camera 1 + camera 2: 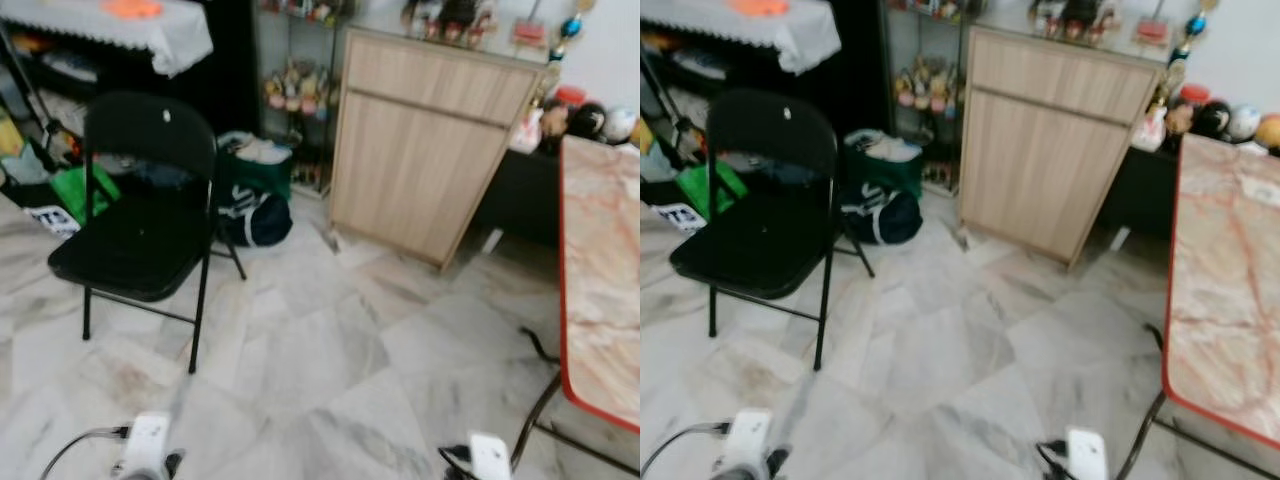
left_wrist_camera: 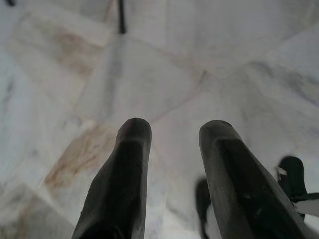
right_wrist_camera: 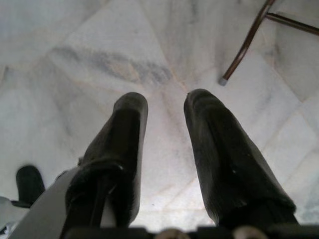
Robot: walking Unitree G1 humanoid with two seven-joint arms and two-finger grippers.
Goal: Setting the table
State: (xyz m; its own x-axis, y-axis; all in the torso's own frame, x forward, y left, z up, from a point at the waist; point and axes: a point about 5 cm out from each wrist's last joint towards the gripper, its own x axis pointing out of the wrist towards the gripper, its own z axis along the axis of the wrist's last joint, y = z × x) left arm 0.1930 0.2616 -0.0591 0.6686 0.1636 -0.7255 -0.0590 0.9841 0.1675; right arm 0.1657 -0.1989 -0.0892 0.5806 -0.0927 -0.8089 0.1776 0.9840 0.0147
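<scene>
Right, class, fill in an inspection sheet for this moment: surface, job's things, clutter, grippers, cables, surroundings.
Surface: folding table, marbled top with red rim, at the robot's right; the visible part is bare but for a small white card or paper near the far edge.
Job's things: nothing seen; no dishes or cutlery.
Clutter: dark bag on the floor beside the black folding chair; green bags behind the chair.
Grippers: left gripper and right gripper both open, holding nothing, pointing down at the floor.
Cables: one cable at each arm.
Surroundings: marble-tile floor, wooden cabinet, shelves of figurines.
</scene>
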